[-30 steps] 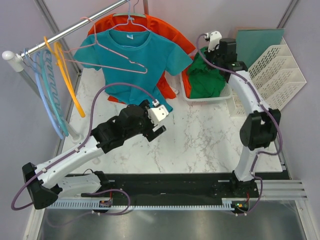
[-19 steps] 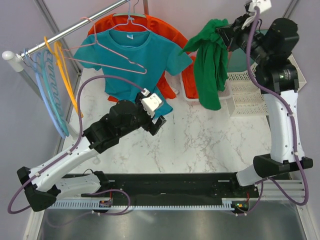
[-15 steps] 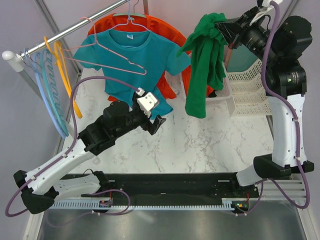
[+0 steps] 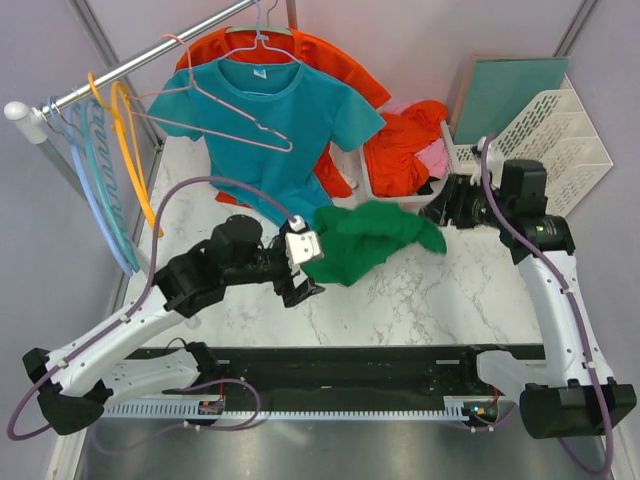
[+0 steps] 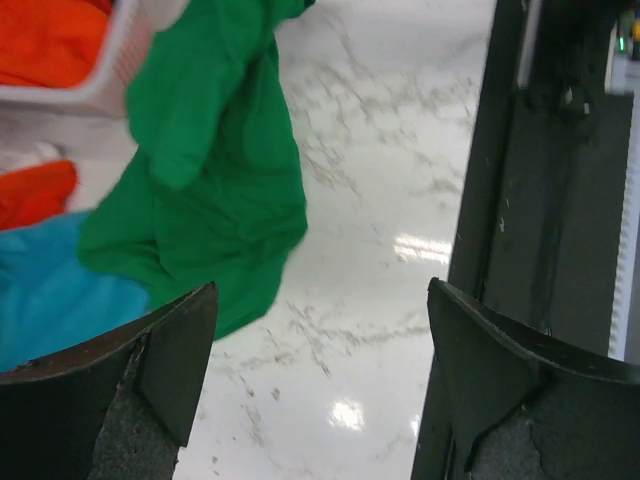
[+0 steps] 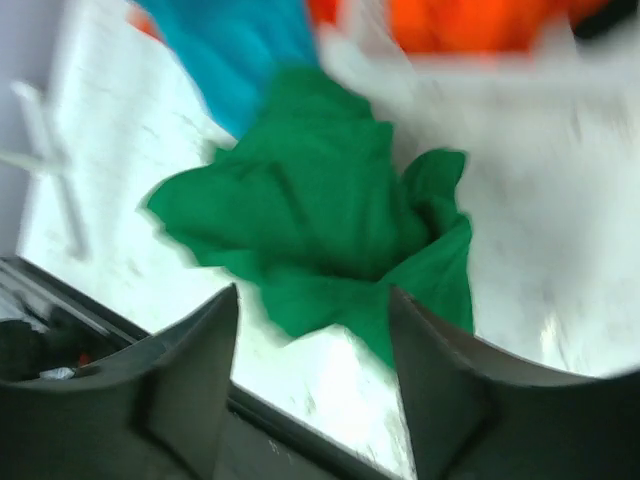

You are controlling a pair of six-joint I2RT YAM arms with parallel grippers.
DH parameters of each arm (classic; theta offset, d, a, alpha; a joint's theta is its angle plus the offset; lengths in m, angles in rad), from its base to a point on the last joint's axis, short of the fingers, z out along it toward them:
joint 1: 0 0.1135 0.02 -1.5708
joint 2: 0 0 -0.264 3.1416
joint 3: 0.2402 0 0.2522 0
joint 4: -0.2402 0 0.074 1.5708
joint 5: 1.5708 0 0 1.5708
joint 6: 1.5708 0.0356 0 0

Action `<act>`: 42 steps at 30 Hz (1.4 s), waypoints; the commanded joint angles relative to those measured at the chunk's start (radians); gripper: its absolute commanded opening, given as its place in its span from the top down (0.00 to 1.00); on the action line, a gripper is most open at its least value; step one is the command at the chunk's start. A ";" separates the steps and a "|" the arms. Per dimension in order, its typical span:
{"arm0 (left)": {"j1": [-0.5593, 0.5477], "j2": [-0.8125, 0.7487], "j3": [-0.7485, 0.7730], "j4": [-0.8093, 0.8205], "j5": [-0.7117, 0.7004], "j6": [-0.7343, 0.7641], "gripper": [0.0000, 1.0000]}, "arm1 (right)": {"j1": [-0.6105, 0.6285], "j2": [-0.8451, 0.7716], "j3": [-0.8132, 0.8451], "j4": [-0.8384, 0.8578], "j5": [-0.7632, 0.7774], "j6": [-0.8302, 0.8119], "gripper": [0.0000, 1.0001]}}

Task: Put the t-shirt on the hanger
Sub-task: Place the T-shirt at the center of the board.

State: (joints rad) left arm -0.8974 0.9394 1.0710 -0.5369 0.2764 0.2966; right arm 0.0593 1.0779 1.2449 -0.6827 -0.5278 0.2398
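The dark green t-shirt (image 4: 375, 240) lies crumpled on the marble table, between the two grippers. It fills the upper left of the left wrist view (image 5: 205, 170) and the middle of the blurred right wrist view (image 6: 310, 220). My right gripper (image 4: 438, 212) (image 6: 315, 370) hovers open just right of the t-shirt, with nothing between its fingers. My left gripper (image 4: 303, 280) (image 5: 320, 380) is open at the t-shirt's left edge, over bare marble. The pink wire hanger (image 4: 225, 110) hangs from the rail in front of the teal t-shirt (image 4: 285, 125).
A white basket (image 4: 375, 190) holds orange garments (image 4: 405, 150) behind the t-shirt. A white file rack (image 4: 550, 130) and a green board (image 4: 505, 90) stand at the back right. An orange hanger (image 4: 135, 160) and light blue hangers (image 4: 95, 190) hang on the rail (image 4: 120, 70).
The right arm swung down from high at the back with the green t-shirt hanging from it, then opened. The t-shirt now lies on the table. The left gripper shifted slightly nearer.
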 commanded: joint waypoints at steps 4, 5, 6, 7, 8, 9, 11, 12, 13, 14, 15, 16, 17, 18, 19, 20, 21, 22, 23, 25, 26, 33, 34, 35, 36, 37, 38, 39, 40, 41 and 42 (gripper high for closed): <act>0.005 0.153 -0.103 -0.137 0.121 0.280 0.10 | -0.055 -0.085 -0.137 -0.175 0.095 -0.143 0.19; 0.006 0.204 -0.103 -0.121 0.104 0.301 0.10 | -0.053 -0.076 -0.137 -0.173 0.091 -0.161 0.19; 0.005 0.231 -0.102 -0.101 0.092 0.306 0.11 | -0.053 -0.046 -0.140 -0.172 0.075 -0.190 0.21; 0.005 0.257 -0.103 -0.048 0.077 0.311 0.11 | -0.053 -0.027 -0.148 -0.172 0.056 -0.194 0.22; 0.006 0.319 -0.103 -0.035 0.057 0.334 0.11 | -0.053 -0.007 -0.157 -0.170 0.033 -0.200 0.22; 0.006 0.347 -0.100 -0.023 0.053 0.352 0.15 | -0.053 0.043 -0.166 -0.175 0.003 -0.221 0.25; 0.006 0.427 -0.111 0.043 0.026 0.392 0.16 | -0.053 0.086 -0.196 -0.158 -0.008 -0.231 0.28; 0.006 0.453 -0.114 0.064 0.014 0.395 0.17 | -0.053 0.124 -0.203 -0.143 0.003 -0.256 0.30; 0.008 0.473 -0.115 0.086 0.003 0.401 0.17 | -0.053 0.141 -0.209 -0.132 0.023 -0.263 0.30; 0.008 0.490 -0.114 0.109 -0.011 0.417 0.17 | -0.053 0.154 -0.211 -0.126 0.038 -0.276 0.30; 0.009 0.527 -0.108 0.113 -0.013 0.423 0.18 | -0.053 0.180 -0.208 -0.118 0.057 -0.284 0.30; 0.011 0.541 -0.100 0.120 -0.008 0.432 0.18 | -0.055 0.194 -0.208 -0.117 0.077 -0.290 0.30; 0.014 0.558 -0.098 0.135 -0.019 0.434 0.18 | -0.053 0.209 -0.209 -0.118 0.084 -0.293 0.30; 0.014 0.594 -0.092 0.135 -0.029 0.435 0.18 | -0.053 0.246 -0.213 -0.127 0.092 -0.296 0.30; 0.018 0.619 -0.080 0.138 -0.037 0.432 0.19 | -0.053 0.261 -0.219 -0.124 0.098 -0.298 0.30; 0.028 0.637 -0.077 0.143 -0.042 0.431 0.19 | -0.053 0.276 -0.226 -0.121 0.103 -0.300 0.30; 0.047 0.654 -0.072 0.149 -0.037 0.427 0.19 | -0.053 0.304 -0.229 -0.109 0.115 -0.297 0.30; 0.058 0.683 -0.066 0.155 -0.031 0.423 0.19 | -0.053 0.315 -0.231 -0.101 0.121 -0.297 0.30; 0.066 0.697 -0.065 0.160 -0.034 0.420 0.19 | -0.053 0.326 -0.234 -0.094 0.126 -0.295 0.30; 0.080 0.742 -0.057 0.163 -0.052 0.424 0.25 | -0.053 0.358 -0.239 -0.086 0.146 -0.295 0.31; 0.084 0.752 -0.052 0.161 -0.063 0.427 0.28 | -0.053 0.378 -0.239 -0.084 0.149 -0.296 0.31; 0.172 0.600 -0.055 -0.036 0.016 0.521 0.98 | -0.053 0.344 -0.202 -0.145 0.141 -0.364 0.32; 0.178 0.567 -0.078 -0.099 0.020 0.562 0.98 | -0.079 0.330 -0.200 -0.152 0.144 -0.367 0.30; 0.180 0.500 -0.094 -0.132 0.024 0.593 0.98 | -0.081 0.311 -0.199 -0.156 0.147 -0.370 0.29; 0.175 0.468 -0.129 -0.168 0.035 0.628 0.98 | -0.079 0.304 -0.199 -0.170 0.147 -0.372 0.28; 0.169 0.441 -0.146 -0.264 0.071 0.694 0.98 | -0.081 0.303 -0.199 -0.175 0.140 -0.375 0.28; 0.146 0.394 -0.161 -0.311 0.089 0.731 0.98 | -0.081 0.309 -0.200 -0.175 0.140 -0.375 0.29; 0.131 0.378 -0.192 -0.357 0.099 0.762 0.98 | -0.081 0.318 -0.200 -0.173 0.141 -0.379 0.29; 0.118 0.369 -0.204 -0.411 0.098 0.804 0.98 | -0.081 0.339 -0.202 -0.172 0.135 -0.382 0.30; 0.104 0.368 -0.213 -0.431 0.096 0.826 0.98 | -0.081 0.349 -0.202 -0.170 0.124 -0.388 0.31; 0.107 0.383 -0.206 -0.429 0.093 0.814 0.85 | -0.081 0.358 -0.202 -0.170 0.115 -0.392 0.31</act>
State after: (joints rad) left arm -0.7567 1.3151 0.9058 -0.7513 0.3080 0.9516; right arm -0.0200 1.4078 1.0142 -0.8429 -0.3859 -0.1143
